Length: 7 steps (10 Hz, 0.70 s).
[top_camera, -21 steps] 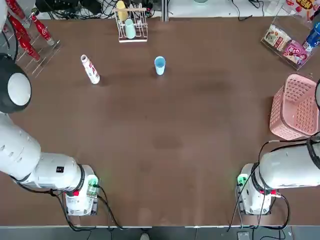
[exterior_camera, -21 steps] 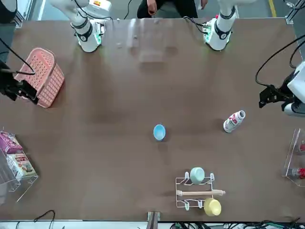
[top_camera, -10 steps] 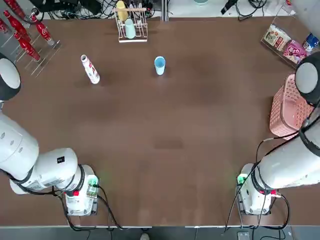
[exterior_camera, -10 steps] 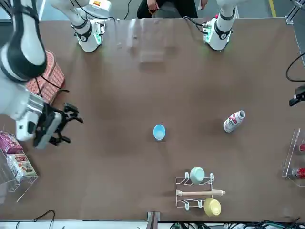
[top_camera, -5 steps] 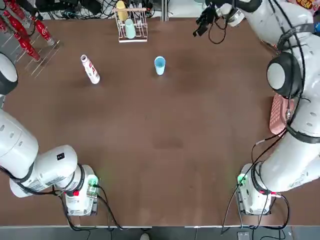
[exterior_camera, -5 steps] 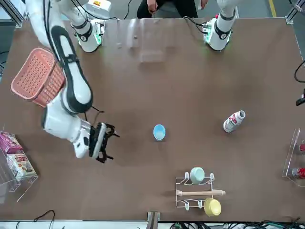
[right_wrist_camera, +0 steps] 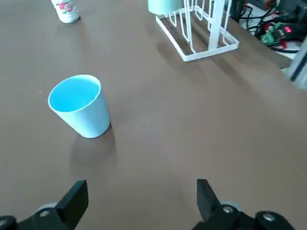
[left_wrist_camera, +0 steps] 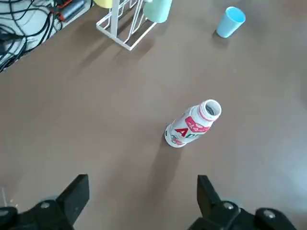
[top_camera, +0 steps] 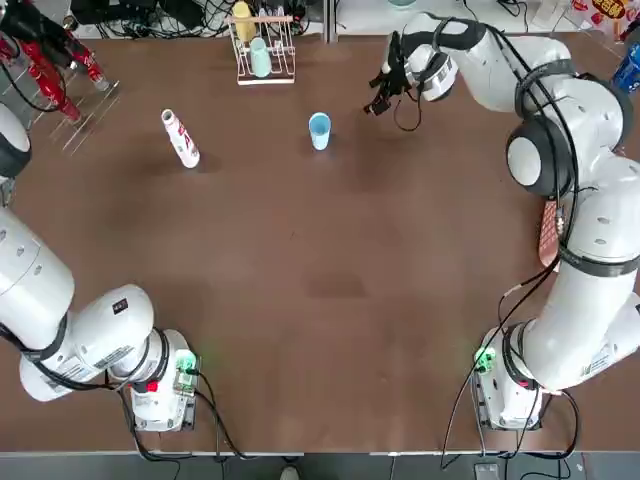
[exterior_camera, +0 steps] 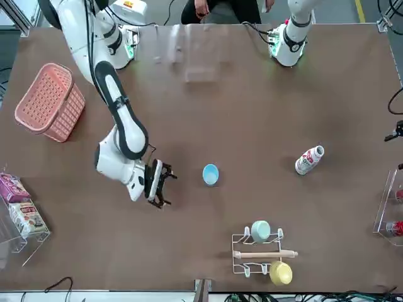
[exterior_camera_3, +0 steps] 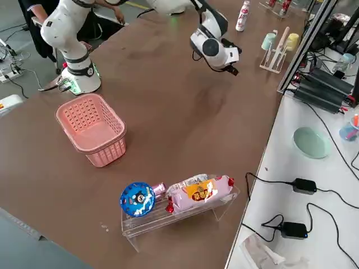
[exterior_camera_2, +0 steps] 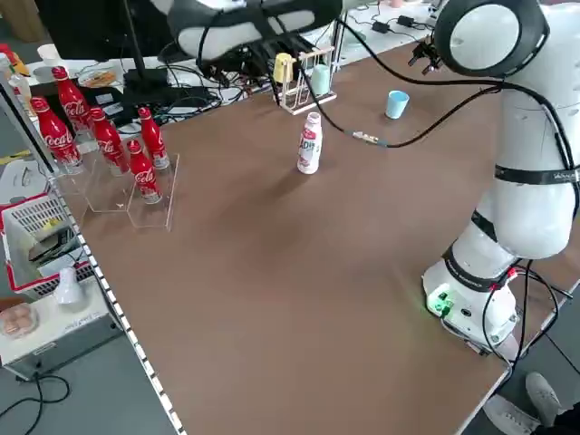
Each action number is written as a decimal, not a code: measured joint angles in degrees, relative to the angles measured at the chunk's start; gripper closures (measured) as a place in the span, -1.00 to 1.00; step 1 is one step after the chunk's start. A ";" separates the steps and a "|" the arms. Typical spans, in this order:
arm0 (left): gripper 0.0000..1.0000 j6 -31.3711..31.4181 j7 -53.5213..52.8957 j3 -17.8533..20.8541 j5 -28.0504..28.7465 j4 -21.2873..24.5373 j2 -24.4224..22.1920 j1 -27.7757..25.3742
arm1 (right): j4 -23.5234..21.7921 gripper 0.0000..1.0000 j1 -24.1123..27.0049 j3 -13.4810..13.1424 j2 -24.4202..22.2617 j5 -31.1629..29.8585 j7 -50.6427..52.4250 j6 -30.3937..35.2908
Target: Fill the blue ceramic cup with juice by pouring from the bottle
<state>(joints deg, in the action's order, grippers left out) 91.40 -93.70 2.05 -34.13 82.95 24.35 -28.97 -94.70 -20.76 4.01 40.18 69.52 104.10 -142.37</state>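
Note:
The blue ceramic cup (top_camera: 319, 130) stands upright and empty on the brown table, far of centre. The bottle (top_camera: 180, 138), white with red markings, stands upright to its left. My right gripper (top_camera: 382, 92) hovers open just right of the cup, low over the table. In the right wrist view the cup (right_wrist_camera: 79, 105) sits beyond the spread fingers (right_wrist_camera: 72, 199), which hold nothing. My left gripper (left_wrist_camera: 139, 196) is open and high near the far-left corner. Its wrist view looks down on the bottle (left_wrist_camera: 192, 125), with the cup (left_wrist_camera: 230, 21) farther off.
A white wire rack (top_camera: 262, 45) holding a mint cup and a yellow cup stands at the far edge behind the blue cup. Red cola bottles (exterior_camera_2: 109, 145) stand on a clear stand at the far left. A pink basket (exterior_camera: 51, 102) and a snack stand (exterior_camera_3: 179, 202) are on the right.
My right arm has swung from the basket side across the far table and now sits just right of the cup. The left gripper drifted toward the far-left corner. Cup and bottle have not moved.

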 joint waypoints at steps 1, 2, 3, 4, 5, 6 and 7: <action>-0.99 -0.30 -5.52 -0.04 -2.74 0.55 1.88 -1.21 | -0.34 -1.00 -0.58 0.33 1.28 3.55 3.12 -0.04; -0.99 -0.49 -10.05 -0.06 -4.77 1.14 3.64 -1.88 | -0.47 -1.00 -1.15 0.63 2.62 6.57 5.78 -0.09; -1.00 -0.54 -14.09 -0.11 -6.56 2.08 5.15 -2.30 | -0.46 -1.00 -1.84 0.72 3.84 8.83 7.52 -0.12; -1.00 -0.77 -17.82 -0.19 -8.21 2.74 6.61 -2.55 | -0.43 -1.00 -2.59 0.79 4.66 10.41 8.31 -0.16; -1.00 -1.94 -20.46 -0.23 -9.52 3.15 8.09 -2.58 | -0.35 -1.00 -3.36 0.81 4.92 11.93 9.11 -0.32; -0.98 -3.61 -22.25 -0.33 -10.62 3.55 9.74 -2.58 | -0.20 -1.00 -4.12 0.85 4.92 13.67 9.98 -0.57; -0.97 -4.77 -23.12 -0.39 -11.38 3.80 11.29 -2.61 | -0.05 -1.00 -4.81 0.86 4.94 15.35 10.91 -0.71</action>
<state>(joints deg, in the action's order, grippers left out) 86.62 -116.81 1.66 -45.50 86.75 35.64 -31.58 -94.76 -25.58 4.86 45.12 84.86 115.01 -143.08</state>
